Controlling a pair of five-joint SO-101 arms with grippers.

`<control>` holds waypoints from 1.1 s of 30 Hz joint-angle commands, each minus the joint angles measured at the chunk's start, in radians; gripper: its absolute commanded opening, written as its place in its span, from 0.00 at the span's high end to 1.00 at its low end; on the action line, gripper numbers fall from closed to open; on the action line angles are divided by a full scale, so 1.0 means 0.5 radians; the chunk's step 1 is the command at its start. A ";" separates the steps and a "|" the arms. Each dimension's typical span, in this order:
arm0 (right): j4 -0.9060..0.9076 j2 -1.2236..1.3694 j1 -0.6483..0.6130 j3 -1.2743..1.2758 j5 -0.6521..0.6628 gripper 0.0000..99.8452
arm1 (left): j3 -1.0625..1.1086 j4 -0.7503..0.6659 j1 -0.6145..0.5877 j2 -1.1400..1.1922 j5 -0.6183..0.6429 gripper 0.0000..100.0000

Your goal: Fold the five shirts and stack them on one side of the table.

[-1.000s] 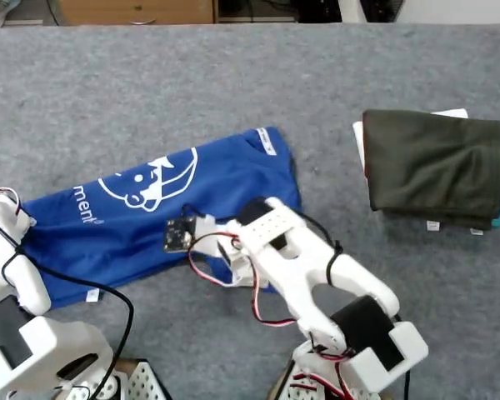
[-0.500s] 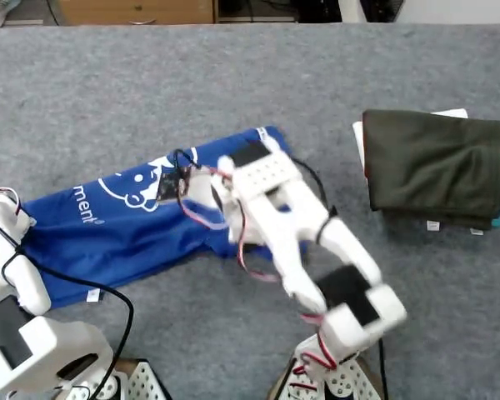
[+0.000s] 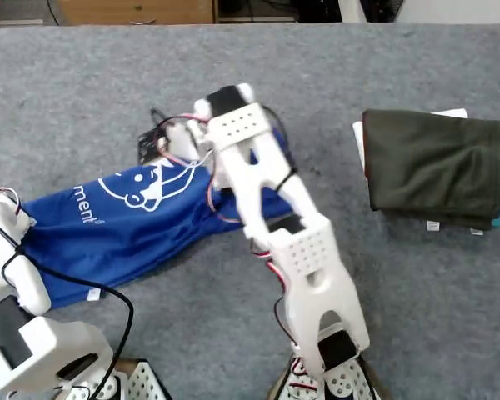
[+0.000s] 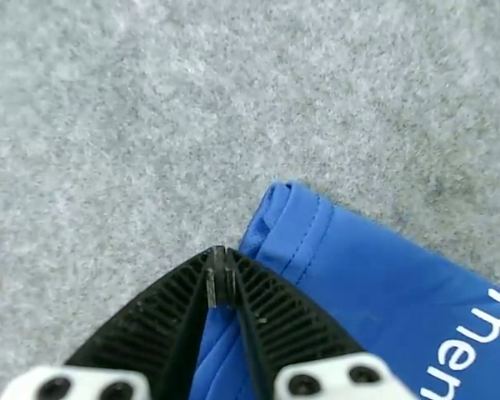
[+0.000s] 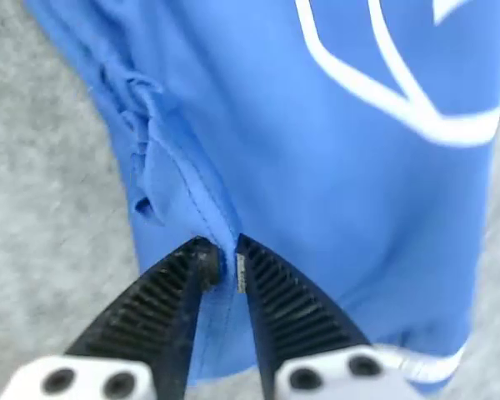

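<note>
Right gripper (image 5: 222, 260) pinching blue shirt (image 5: 333, 200) hem (white print, rumpled).

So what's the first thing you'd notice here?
The big blue shirt with a white cartoon print, lying in a long strip on the grey table. The right gripper pinches a fold of it, and the left gripper pinches a corner. At the right of the high view sits a stack of folded shirts, dark green on top.

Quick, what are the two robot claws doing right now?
Left gripper: closed, pinching a corner of the blue shirt.
Right gripper: closed, pinching a folded edge of the blue shirt.
</note>
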 commanded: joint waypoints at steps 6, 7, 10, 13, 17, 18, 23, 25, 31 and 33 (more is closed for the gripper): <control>0.034 0.081 -0.097 -0.379 -0.126 0.78 | -0.086 -0.003 -0.006 -0.005 0.012 0.98; 0.037 0.078 -0.084 -0.404 -0.132 0.73 | -0.086 -0.003 -0.006 -0.005 0.012 0.98; 0.046 0.041 -0.008 -0.496 -0.138 0.68 | -0.086 -0.003 -0.006 -0.005 0.012 0.98; 0.049 -0.103 0.057 -0.489 -0.233 0.75 | -0.089 -0.003 -0.003 -0.002 0.012 0.98; 0.049 -0.373 0.069 -0.198 -0.411 1.00 | -0.092 -0.003 0.025 -0.002 0.015 0.98; 0.049 -0.443 0.057 -0.081 -0.436 0.98 | -0.089 0.000 0.040 -0.008 0.015 0.98; 0.040 -0.839 0.041 0.508 -0.632 1.00 | -0.193 0.218 0.098 -0.032 0.009 0.94; 0.031 -0.993 0.066 0.713 -0.629 1.00 | -0.405 0.571 0.040 -0.075 -0.015 0.89; -0.077 -1.355 0.115 1.244 -0.632 1.00 | -1.025 1.307 -0.107 0.051 -0.212 0.82; -0.110 -1.459 0.106 1.379 -0.638 1.00 | -1.117 1.467 -0.098 0.170 -0.242 0.79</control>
